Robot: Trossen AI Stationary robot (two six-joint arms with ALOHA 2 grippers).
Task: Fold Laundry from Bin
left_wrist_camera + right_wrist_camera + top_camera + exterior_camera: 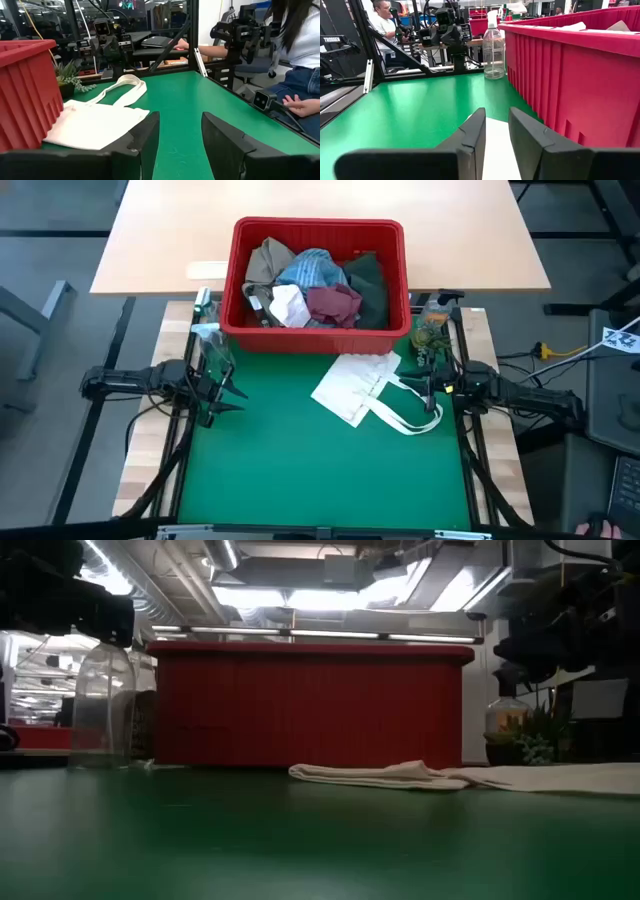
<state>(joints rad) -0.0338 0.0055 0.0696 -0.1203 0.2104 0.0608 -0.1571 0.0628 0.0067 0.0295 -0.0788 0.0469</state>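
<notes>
The red bin stands at the far middle of the green mat, heaped with laundry: a blue-white striped shirt, a tan garment, a maroon cloth, a white cloth and a dark green garment. A flat white tote bag lies on the mat in front of the bin. My left gripper hovers open at the mat's left, nothing between its fingers. My right gripper hovers open at the right, over the tote's edge.
A clear spray bottle stands at the bin's left corner and a small potted plant at its right corner. The tote's loop handles trail toward the right. A person sits beyond the table's right side. Bare green mat lies toward the near edge.
</notes>
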